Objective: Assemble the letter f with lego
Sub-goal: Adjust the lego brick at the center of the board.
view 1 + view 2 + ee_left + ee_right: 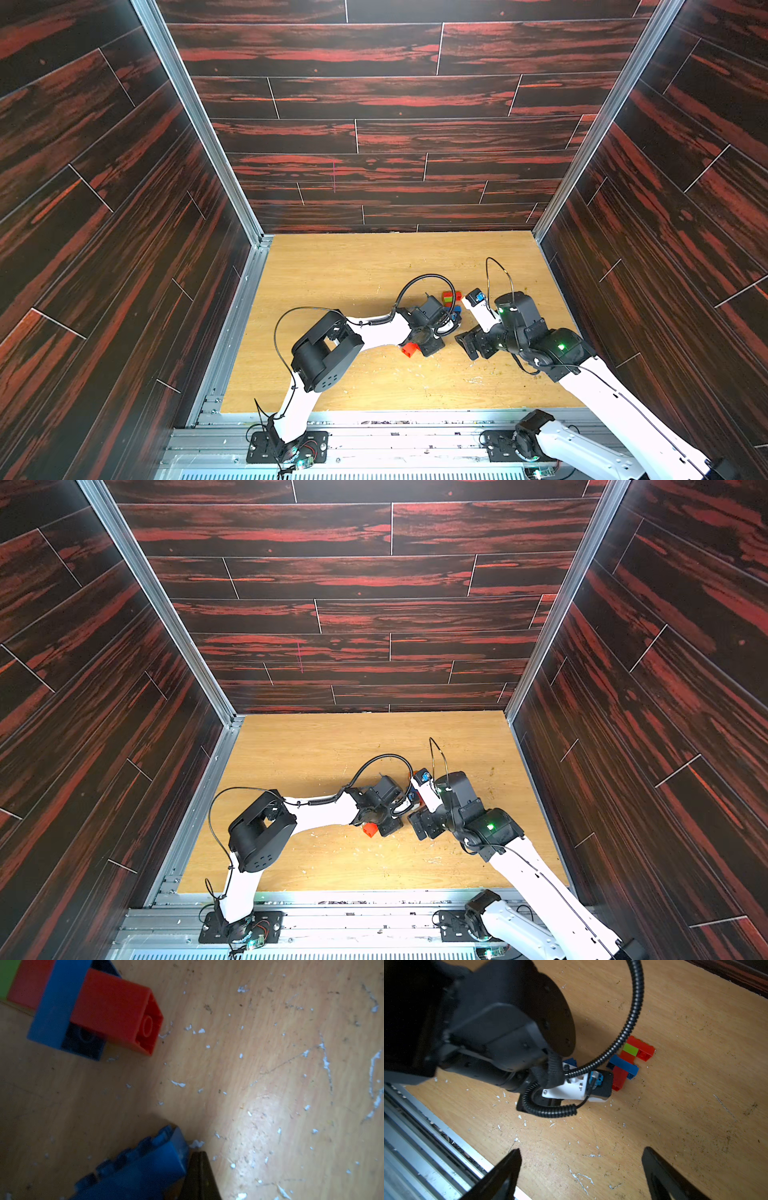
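lego cluster (627, 1056) first: lies flat on the wooden table (685, 1126), right of centre in a top view (450, 297). joins red bricks in a line, with a lime green brick (630, 1049) set among them and a blue crossbar (623, 1066) laid across. same cluster (112, 1009) in the left wrist view: hollow underside of its nearest red brick turned to the camera, a dark brick (83, 1043) tucked against the crossbar.

close by, apart from the cluster: a separate blue brick (141, 1169), studs showing. lies beside the fingers of the left gripper (188, 1159), clenched tight on nothing.

further out, a loose red brick (410, 350) on the table just beside the left arm's wrist (426, 324), seen in both top views (370, 830).

right gripper (582, 1150): fingers (508, 1169) released and spread wide, only scuffed table showing between them. hangs near the left arm's wrist, toward the front metal rail (431, 1140) from the cluster.

white flecks (517, 1138) scattered over the tabletop. dark red-streaked plank walls (374, 104) on three sides.
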Motion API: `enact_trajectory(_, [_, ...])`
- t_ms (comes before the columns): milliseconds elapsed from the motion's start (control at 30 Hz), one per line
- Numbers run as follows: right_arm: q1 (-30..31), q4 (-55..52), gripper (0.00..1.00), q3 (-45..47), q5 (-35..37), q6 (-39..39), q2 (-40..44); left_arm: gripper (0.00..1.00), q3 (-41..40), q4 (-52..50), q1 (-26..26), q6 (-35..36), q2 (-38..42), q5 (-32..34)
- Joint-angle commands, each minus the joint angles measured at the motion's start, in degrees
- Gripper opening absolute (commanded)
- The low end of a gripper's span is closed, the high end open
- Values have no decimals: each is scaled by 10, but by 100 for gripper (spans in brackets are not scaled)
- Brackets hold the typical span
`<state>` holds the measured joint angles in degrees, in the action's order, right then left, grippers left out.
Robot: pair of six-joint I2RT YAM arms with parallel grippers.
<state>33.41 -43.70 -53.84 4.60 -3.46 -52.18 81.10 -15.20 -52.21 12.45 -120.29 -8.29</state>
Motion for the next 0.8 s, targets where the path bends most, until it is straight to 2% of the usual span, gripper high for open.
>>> enact_trajectory(0, [-1,-18,94,-17,-29,0,14,0,23,-13,1,10,-11,19])
enact_trajectory(367, [-1,-34,94,-26,-43,-4,36,0,47,-21,26,21,-31,42])
enact_trajectory(767, [-2,-29,94,-27,-54,-14,23,0,56,-30,55,45,-23,45])
